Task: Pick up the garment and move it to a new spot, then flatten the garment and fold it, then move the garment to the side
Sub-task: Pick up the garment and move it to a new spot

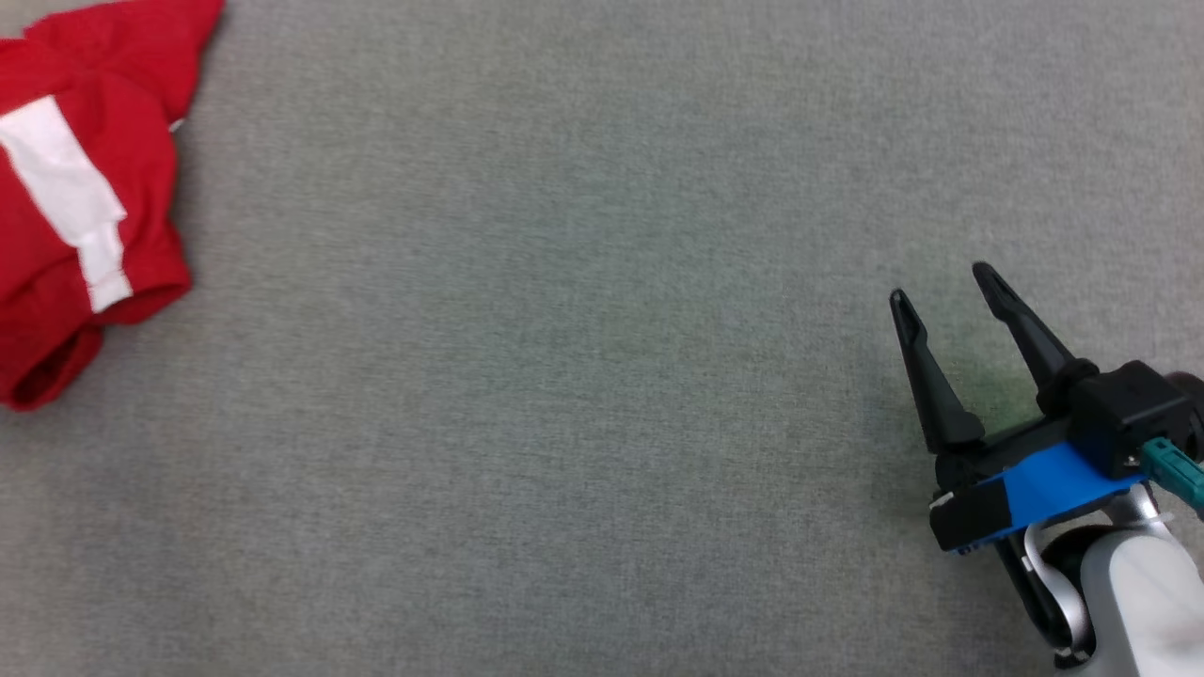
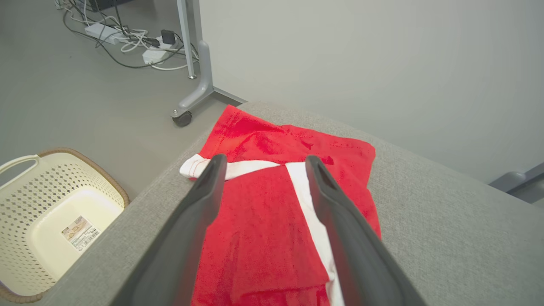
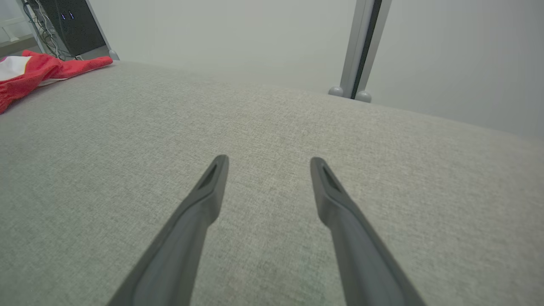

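The garment is red with a white stripe and lies loosely rumpled at the far left of the grey fabric surface. In the left wrist view the garment sits near the surface's corner, and my left gripper hovers over it, open, with nothing between its fingers. My right gripper is open above bare fabric at the lower right, far from the garment. The right wrist view shows the right gripper open and the garment at the far left.
A cream perforated basket stands on the floor beside the surface's left edge. A wheeled metal leg and cables with power strips lie beyond on the floor. A metal post stands behind the surface's far edge.
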